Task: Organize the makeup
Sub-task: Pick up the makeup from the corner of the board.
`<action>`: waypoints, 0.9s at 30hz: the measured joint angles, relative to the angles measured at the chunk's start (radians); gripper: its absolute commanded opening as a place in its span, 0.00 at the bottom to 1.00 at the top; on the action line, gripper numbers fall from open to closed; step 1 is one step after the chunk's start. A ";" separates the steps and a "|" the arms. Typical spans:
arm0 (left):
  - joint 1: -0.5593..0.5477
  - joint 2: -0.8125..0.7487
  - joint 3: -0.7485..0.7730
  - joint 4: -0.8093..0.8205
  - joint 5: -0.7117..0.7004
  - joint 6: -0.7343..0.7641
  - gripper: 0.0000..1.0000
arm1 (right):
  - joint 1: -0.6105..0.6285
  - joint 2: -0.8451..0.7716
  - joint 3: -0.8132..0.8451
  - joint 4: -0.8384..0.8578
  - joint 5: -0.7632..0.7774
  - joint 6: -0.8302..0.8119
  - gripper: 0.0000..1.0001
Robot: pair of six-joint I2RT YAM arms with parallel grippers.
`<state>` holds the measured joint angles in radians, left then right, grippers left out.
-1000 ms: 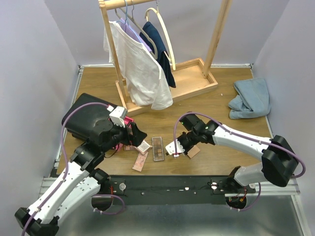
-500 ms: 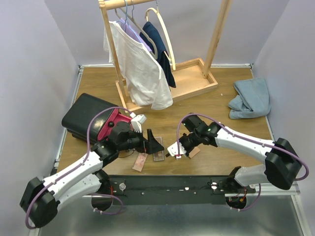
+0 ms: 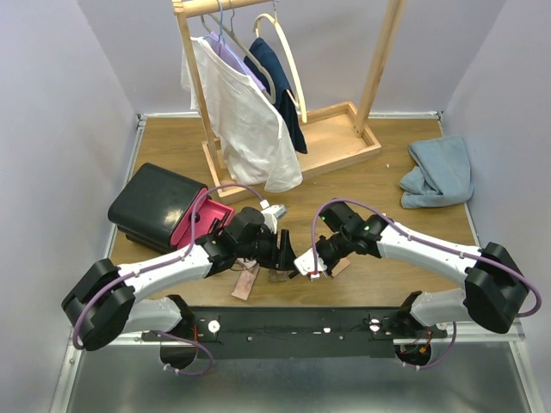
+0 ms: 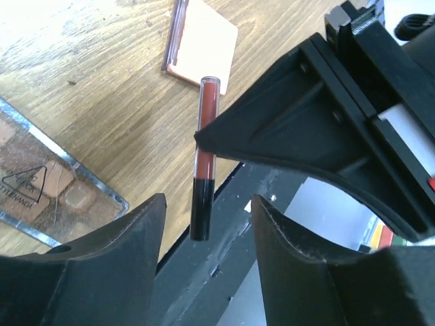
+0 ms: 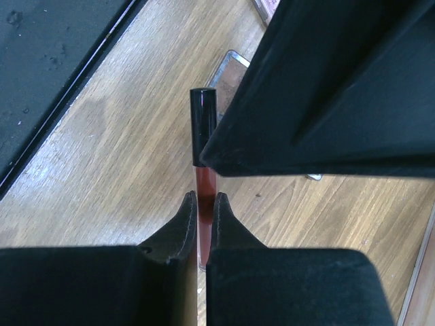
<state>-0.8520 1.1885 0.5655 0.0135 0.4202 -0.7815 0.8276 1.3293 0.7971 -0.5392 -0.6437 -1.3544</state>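
My right gripper (image 5: 204,198) is shut on a slim dark-red tube (image 5: 205,180) with a black cap, held above the wood near the table's front edge. My left gripper (image 4: 207,207) is open, its jaws either side of the tube's black cap (image 4: 200,210) with a gap on both sides. In the top view the two grippers meet tip to tip, left (image 3: 281,251) and right (image 3: 305,262). A peach compact (image 4: 204,37) and an eyeshadow palette (image 4: 47,190) lie on the table below. A pink palette (image 3: 245,281) lies beside the left arm.
A black case (image 3: 155,205) with an open pink drawer (image 3: 198,225) stands at the left. A wooden clothes rack (image 3: 340,138) with hanging garments fills the back middle. A blue cloth (image 3: 439,172) lies at the back right. The black rail (image 3: 301,325) runs along the front edge.
My left arm has swung right, away from the case, and brought its gripper up to the tube; its jaws have narrowed. The right gripper has stayed nearly still with the tube.
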 measured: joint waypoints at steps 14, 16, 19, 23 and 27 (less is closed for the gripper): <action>-0.074 0.177 0.093 -0.025 -0.003 0.061 0.16 | 0.000 -0.003 -0.005 0.002 -0.003 0.001 0.01; -0.076 0.186 0.098 -0.032 -0.004 0.066 0.07 | 0.000 -0.004 -0.006 -0.001 -0.002 0.000 0.03; -0.085 0.190 0.109 -0.050 -0.007 0.076 0.00 | 0.000 -0.004 -0.010 -0.001 -0.003 0.001 0.15; -0.089 0.189 0.116 -0.062 -0.020 0.082 0.00 | 0.000 -0.011 -0.017 0.006 -0.003 0.002 0.46; -0.095 0.171 0.117 -0.092 -0.052 0.085 0.00 | 0.000 -0.021 -0.022 0.028 -0.006 0.016 0.78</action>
<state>-0.9466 1.3598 0.6823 -0.0784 0.3679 -0.6960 0.8276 1.3087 0.7753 -0.5110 -0.6502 -1.3384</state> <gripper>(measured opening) 0.178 0.502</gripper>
